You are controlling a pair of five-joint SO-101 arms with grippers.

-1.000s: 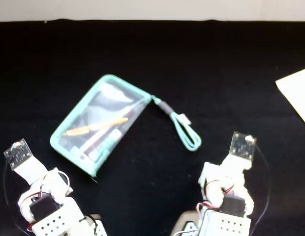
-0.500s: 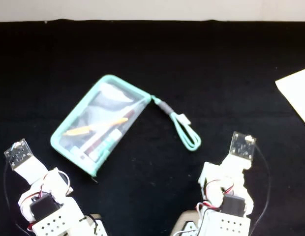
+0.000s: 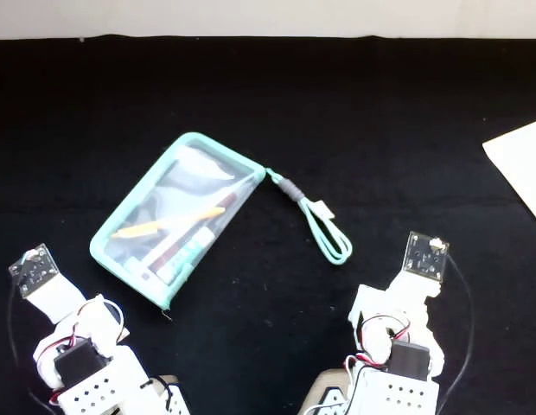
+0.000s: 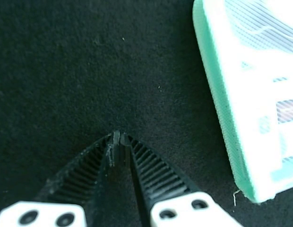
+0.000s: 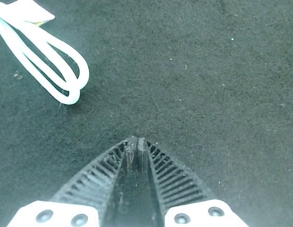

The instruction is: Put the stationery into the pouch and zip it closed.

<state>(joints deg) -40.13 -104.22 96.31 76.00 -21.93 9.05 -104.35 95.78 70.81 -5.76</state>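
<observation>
Pouch flat on the black table, both grippers empty.
The mint-edged pouch lies tilted, left of centre, with an orange pen and other stationery showing through its clear side (whether the zip is fully drawn I cannot tell). Its strap loop trails off to the right. The left gripper has its fingertips pressed together over bare cloth, near the pouch's corner but apart from it. The right gripper is likewise pinched together on nothing, near the loop's end. A pale sheet lies at the table's right edge.
</observation>
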